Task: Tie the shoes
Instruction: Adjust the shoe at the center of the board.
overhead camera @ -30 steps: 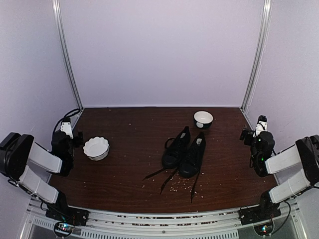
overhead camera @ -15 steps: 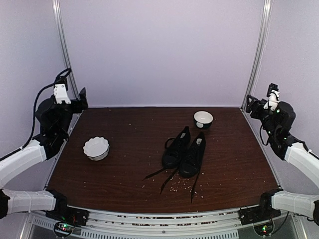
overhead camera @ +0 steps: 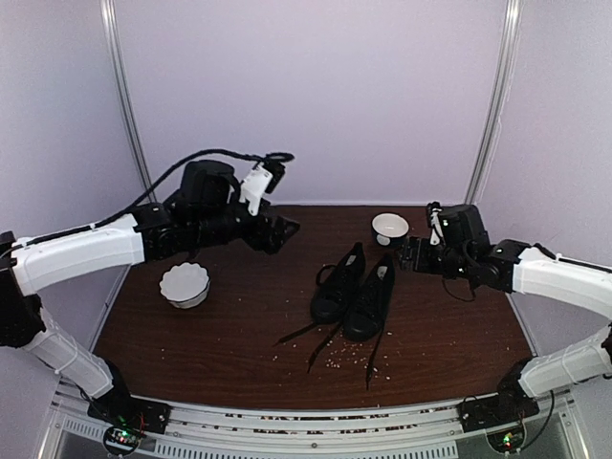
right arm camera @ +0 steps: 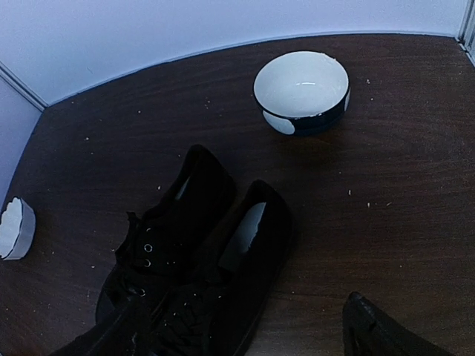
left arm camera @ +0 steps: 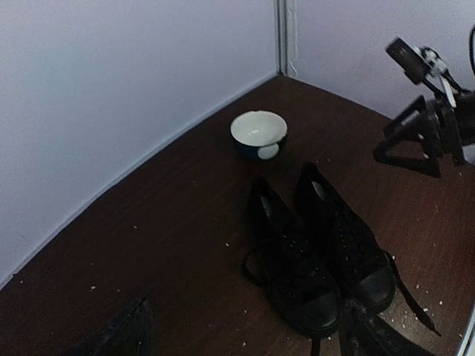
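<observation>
The shoes (overhead camera: 354, 290) are two black low-top sneakers standing side by side mid-table, toes toward the near edge. Their loose laces (overhead camera: 325, 346) trail forward on the wood. My left gripper (overhead camera: 283, 229) hovers open above the table, left of and behind the shoes. In the left wrist view the shoes (left arm camera: 320, 252) lie ahead, with nothing between the fingertips (left arm camera: 122, 334). My right gripper (overhead camera: 405, 254) hangs open just right of the heels. The right wrist view looks down on the shoes (right arm camera: 204, 248), apart from its own gripper (right arm camera: 245, 335).
A white scalloped bowl (overhead camera: 185, 283) sits at the left. A dark bowl with a white inside (overhead camera: 390, 228) stands behind the shoes, close to my right gripper. Small crumbs (overhead camera: 359, 361) dot the dark wooden table (overhead camera: 239, 325), which has white walls on three sides.
Both arms have come out of folded poses at the table's sides and swung in over the table toward the shoes. The shoes and bowls have not moved.
</observation>
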You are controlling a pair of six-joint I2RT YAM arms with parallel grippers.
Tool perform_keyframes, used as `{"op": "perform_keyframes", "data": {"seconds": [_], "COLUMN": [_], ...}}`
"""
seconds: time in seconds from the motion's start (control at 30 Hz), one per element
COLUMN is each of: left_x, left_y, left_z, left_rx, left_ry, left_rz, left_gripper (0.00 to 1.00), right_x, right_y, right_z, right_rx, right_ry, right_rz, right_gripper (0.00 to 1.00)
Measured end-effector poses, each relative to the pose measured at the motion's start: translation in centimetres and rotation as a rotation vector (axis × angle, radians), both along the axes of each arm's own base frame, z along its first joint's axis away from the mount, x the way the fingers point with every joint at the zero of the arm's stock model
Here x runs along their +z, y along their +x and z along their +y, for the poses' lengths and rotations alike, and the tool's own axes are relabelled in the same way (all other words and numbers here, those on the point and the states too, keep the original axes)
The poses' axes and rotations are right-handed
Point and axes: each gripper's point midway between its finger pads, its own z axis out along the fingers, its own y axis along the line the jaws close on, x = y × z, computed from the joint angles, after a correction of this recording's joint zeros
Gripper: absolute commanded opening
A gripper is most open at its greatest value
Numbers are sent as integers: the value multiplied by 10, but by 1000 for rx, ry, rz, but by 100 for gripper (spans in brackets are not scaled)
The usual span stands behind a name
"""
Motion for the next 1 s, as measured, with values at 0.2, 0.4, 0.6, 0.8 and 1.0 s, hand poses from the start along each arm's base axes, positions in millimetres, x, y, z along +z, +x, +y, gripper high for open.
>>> {"op": "perform_keyframes", "data": {"seconds": [0.2,0.4,0.6,0.8,1.0], "left_x": [-53,-66,-69,-69,-95], "left_y": [-41,-74,-119,-120,-115], "left_z": [-39,-47,-63,-68,-79], "left_rx": [-168,-287,-440,-431,-415], "left_ry": [138,232,263,245,269], "left_rz": [64,-9,-69,-8,71], "left_gripper": [90,96,96,96,94], "right_x": [-23,-58,-99,-106,-104], "right_y": [22,38,34,30,30], "right_z": [30,48,55,54,56], "right_rx": [-24,-37,-17,-2,55], "right_ry": [-43,-97,-159,-191,-238], "right_rz": [95,191,296,318,315], "right_gripper": [88,81,54,25,16]}}
